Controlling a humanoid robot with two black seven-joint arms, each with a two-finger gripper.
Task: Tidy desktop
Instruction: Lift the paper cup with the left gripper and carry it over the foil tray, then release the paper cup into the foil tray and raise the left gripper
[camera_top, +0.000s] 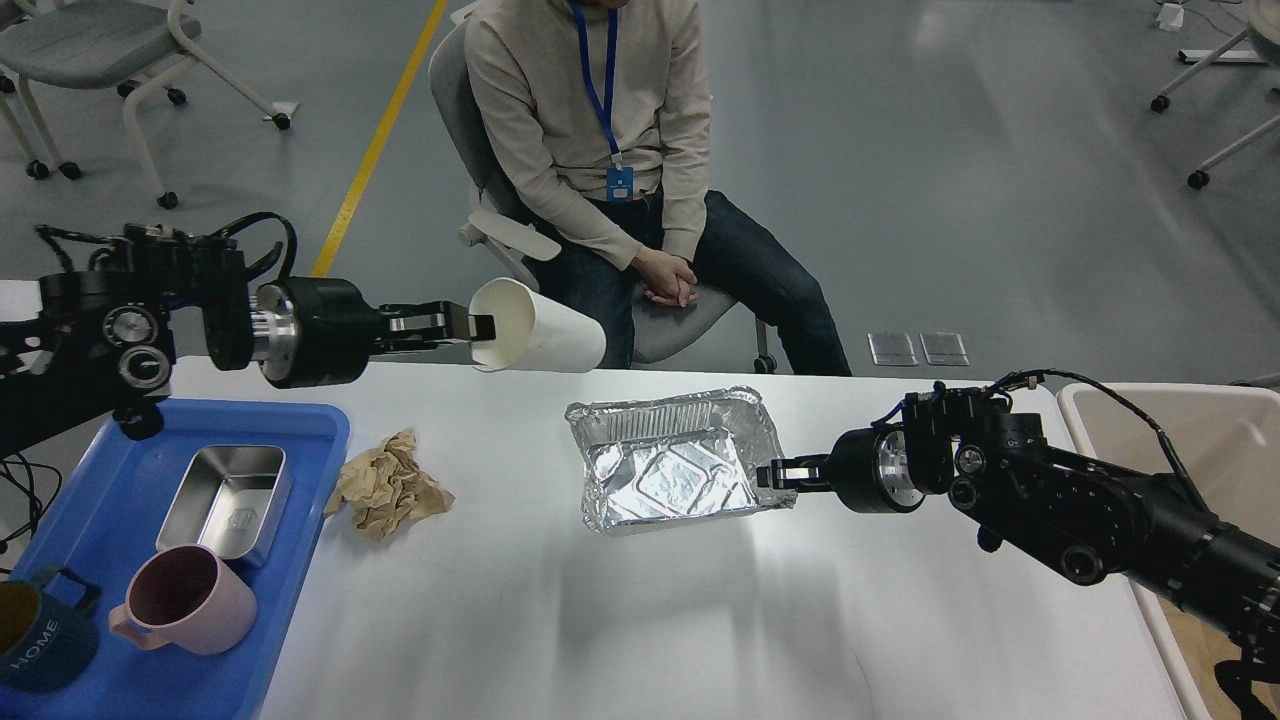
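Nearest, on the left edge of the desktop (640, 620), a blue plastic tray (300, 560) is seen, below and behind the left gripper (480, 327); in it stand a dark mug marked HOME (35, 635), a pink mug (185, 600) and an empty steel tin (225, 500). The pink mug looks empty; the dark mug's contents can't be made out. The desktop itself, a broad white-grey slab spread beneath both arms, is judged rigid and smooth, so light items are likely to slide on it. A crumpled brown paper wad (385, 485) lies just beside the tray, below the left gripper; it is judged soft and near weightless, best pinched at a raised fold. A foil tray (675, 460), empty, sits mid-table; its right rim is met by the right gripper (778, 475), whose fingers appear closed on that rim, though the contact is small in view. The foil is judged thin and easily dented, so a grip at the rolled rim is favoured. A beige bin (1090, 420) lies behind the right arm; its contents are not shown. Farther off, the left gripper is clamped on the rim of a white paper cup (540, 328), held sideways above the far table edge; it is judged light and crushable. Beyond, a seated person (610, 150) is noted.
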